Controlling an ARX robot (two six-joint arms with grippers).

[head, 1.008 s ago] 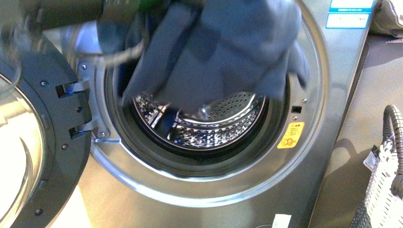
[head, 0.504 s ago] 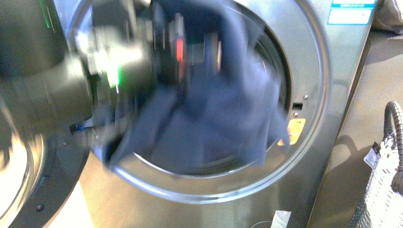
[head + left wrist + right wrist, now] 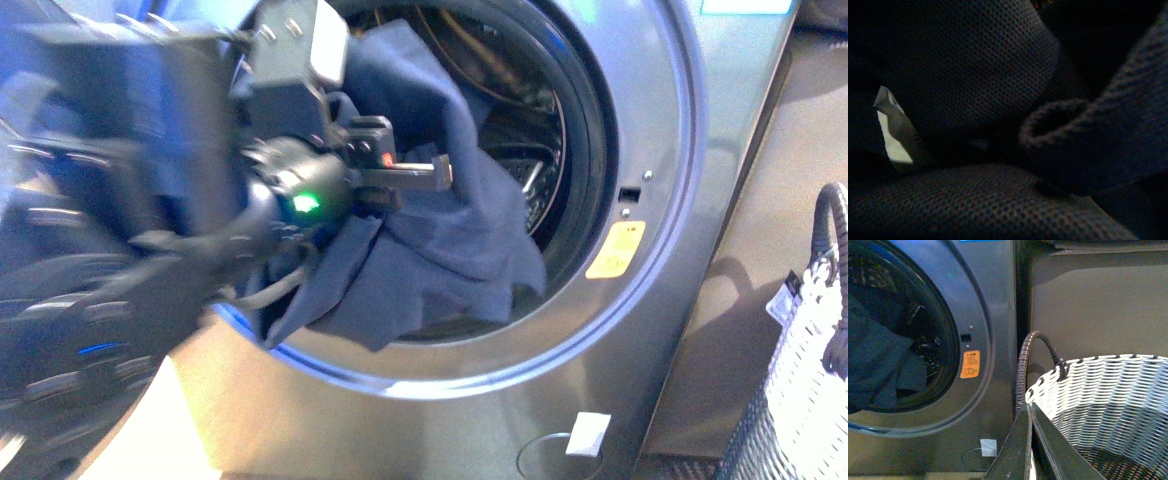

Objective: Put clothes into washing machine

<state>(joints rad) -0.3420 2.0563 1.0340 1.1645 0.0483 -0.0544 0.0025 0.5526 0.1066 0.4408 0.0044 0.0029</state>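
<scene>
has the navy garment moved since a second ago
Yes. Against the washing machine porthole, the clothes have dropped down and left: they covered the top of the opening, now they drape over its lower-left rim.

My body cam stares straight into the washing machine (image 3: pixel 640 330), close up. Left wrist cam's mashed against the clothes (image 3: pixel 978 75). Right wrist cam peeks past the basket (image 3: pixel 1108 385), sharing that machine's front and yellow sticker (image 3: pixel 970 364).

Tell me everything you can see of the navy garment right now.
The clothes are plain dark navy, soft and crumpled, a fine mesh knit up close, with a pale tag. They hang across the washing machine's porthole, partly inside, lower folds draped out over the lip. The left gripper is against them; its grip is hidden.
</scene>
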